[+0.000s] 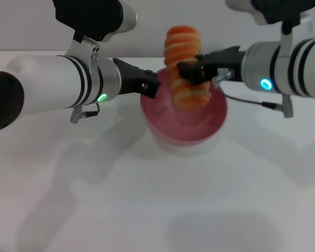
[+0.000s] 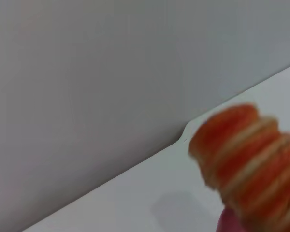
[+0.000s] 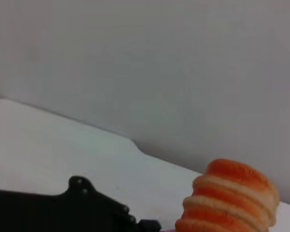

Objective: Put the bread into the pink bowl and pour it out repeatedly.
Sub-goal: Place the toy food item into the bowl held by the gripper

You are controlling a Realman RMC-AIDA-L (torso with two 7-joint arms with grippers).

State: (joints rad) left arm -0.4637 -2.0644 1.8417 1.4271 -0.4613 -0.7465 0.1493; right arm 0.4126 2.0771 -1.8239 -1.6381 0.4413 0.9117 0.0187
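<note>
The pink bowl (image 1: 184,122) sits toward the table's (image 1: 147,199) far edge. The left end effector (image 1: 149,84) is at the bowl's left rim — whether it clamps that rim I cannot tell. From the other side the right end effector (image 1: 191,72) grips the bread (image 1: 184,65) at mid-length, long axis upright, lower end inside the bowl — release calls only for lowering.

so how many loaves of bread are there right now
1. The bread stands upright, held by the right gripper, with its lower end inside the pink bowl. The left gripper is at the bowl's rim. No other loaf shows.
</note>
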